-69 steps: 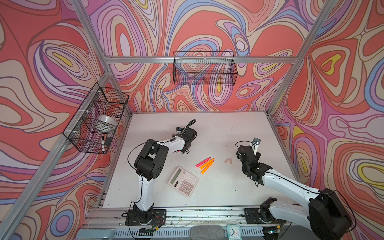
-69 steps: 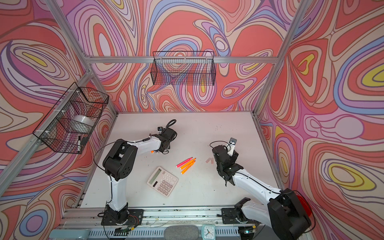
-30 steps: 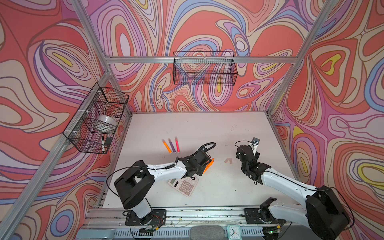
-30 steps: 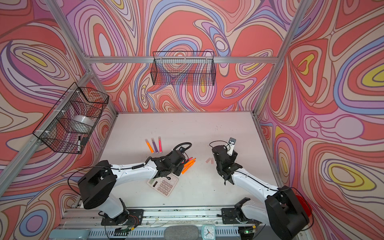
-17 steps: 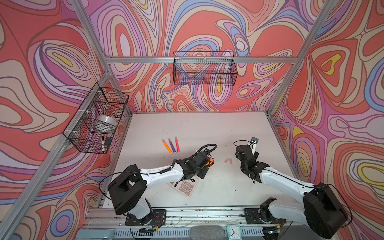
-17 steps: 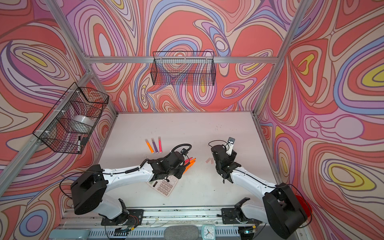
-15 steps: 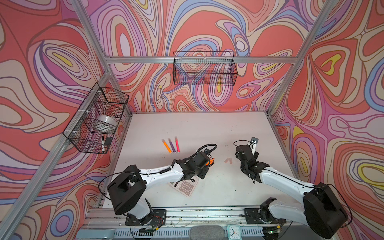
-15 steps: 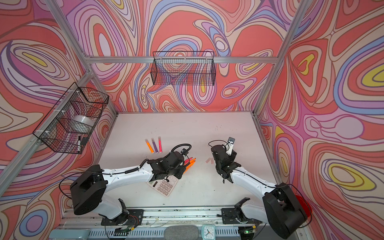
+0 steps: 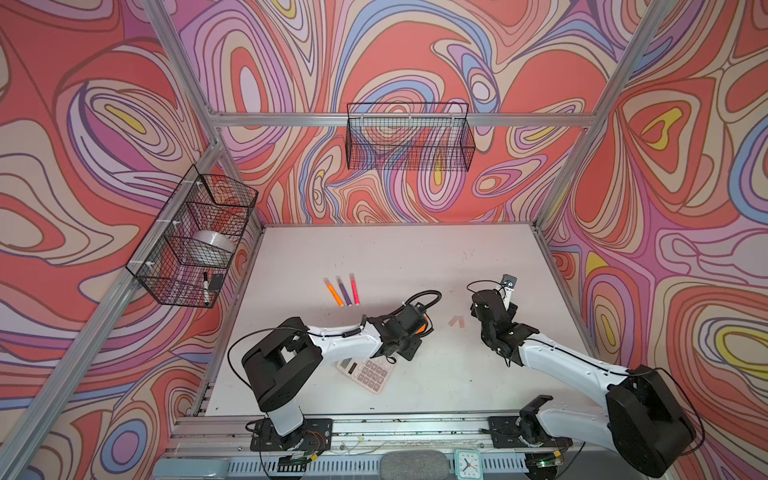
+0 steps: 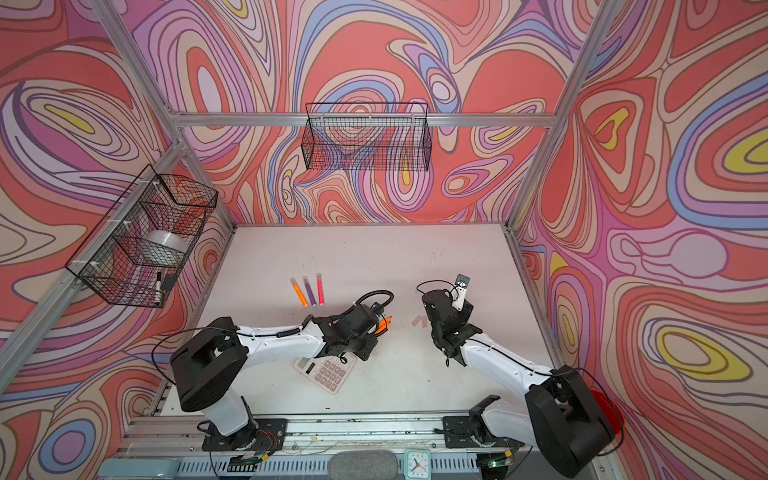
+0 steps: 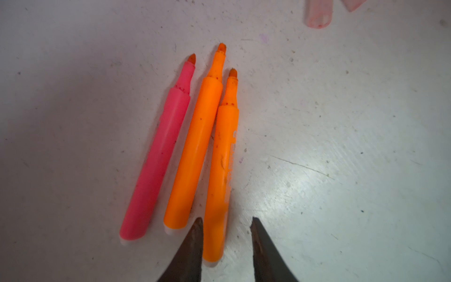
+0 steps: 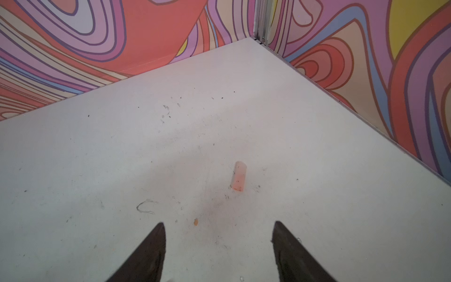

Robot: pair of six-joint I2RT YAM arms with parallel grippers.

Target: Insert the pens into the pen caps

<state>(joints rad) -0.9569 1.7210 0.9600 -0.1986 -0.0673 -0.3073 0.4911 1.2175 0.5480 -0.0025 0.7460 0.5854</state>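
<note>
- Left gripper [image 11: 226, 221] has its jaws a little spread around the back end of one orange pen [image 11: 223, 171]. One jaw sits in the gap to the second orange pen [image 11: 195, 151], and nothing is pinched yet.
- Pink pen [image 11: 158, 156] lies just beside these two, on the far side from the jaws.
- Pens look light, stiff and smooth, so I think they roll easily. Better to hold the barrel and leave the tip free.
- Right gripper [image 12: 218, 224] is spread wide over the table [image 12: 97, 171]. A cap [image 12: 239, 175] lies ahead of it, small and probably slippery.
</note>
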